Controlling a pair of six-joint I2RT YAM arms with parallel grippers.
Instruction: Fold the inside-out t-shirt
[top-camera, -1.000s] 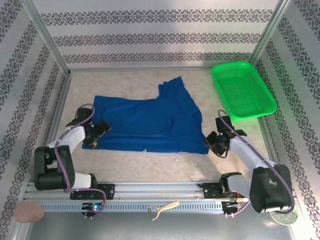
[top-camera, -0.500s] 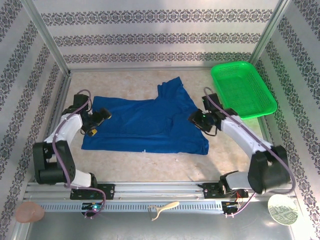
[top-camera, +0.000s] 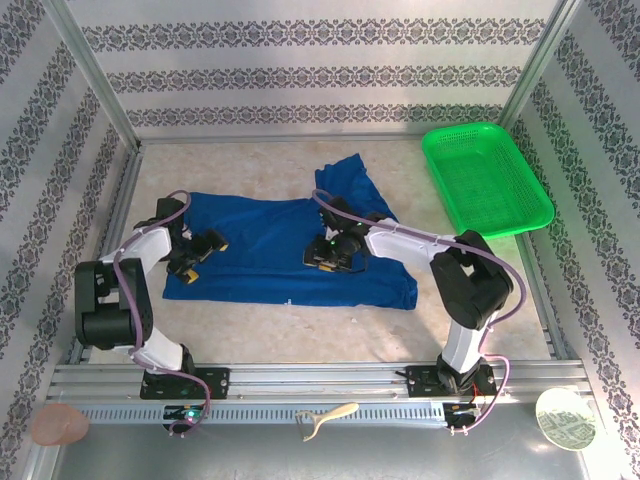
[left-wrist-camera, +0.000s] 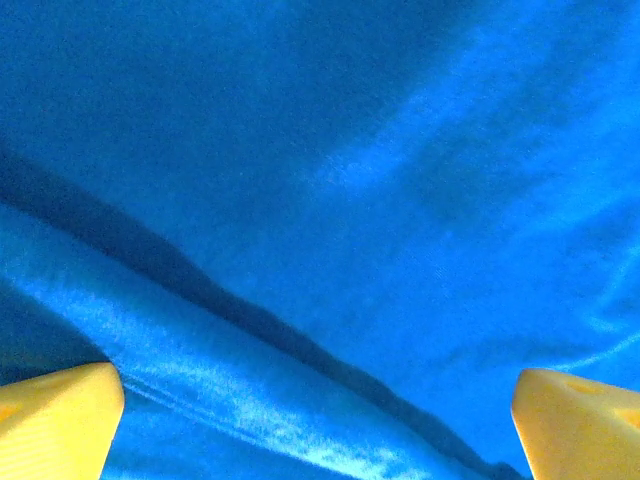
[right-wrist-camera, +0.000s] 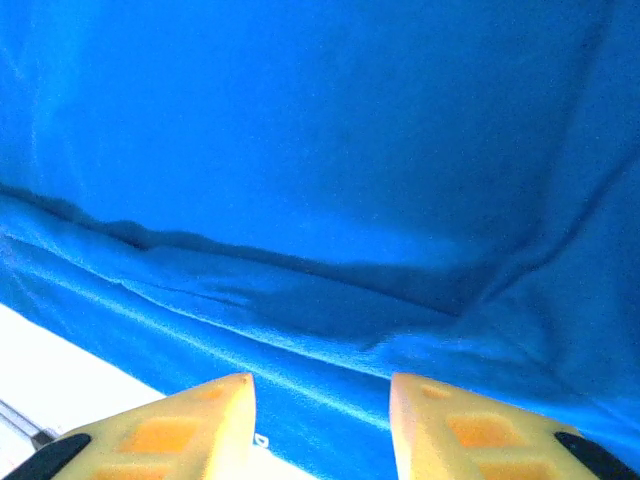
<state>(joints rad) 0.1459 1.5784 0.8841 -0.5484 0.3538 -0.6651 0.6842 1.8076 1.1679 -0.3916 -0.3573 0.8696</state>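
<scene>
The right arm has swung inward from the shirt's right edge, and the right hand (top-camera: 316, 256) now hangs over the middle of the t-shirt (top-camera: 262, 232). The left hand (top-camera: 206, 256) has shifted only slightly and sits at the shirt's left edge.

Right hand: fingers partly apart, with nothing between them. In its wrist view, blue cloth lies right beneath the tips, a soft raised crease runs across just ahead of them, and pale bench (right-wrist-camera: 60, 395) shows to the lower left.

Left hand: fingers spread wide, one tip in each lower corner of its wrist view. Blue cloth lies below it, and a dark fold line runs diagonally just ahead of the tips.

The t-shirt is spread on the bench under both hands, and one flap reaches away beyond the right hand. The green basket (top-camera: 487, 185) is well off to the right hand's far right.
</scene>
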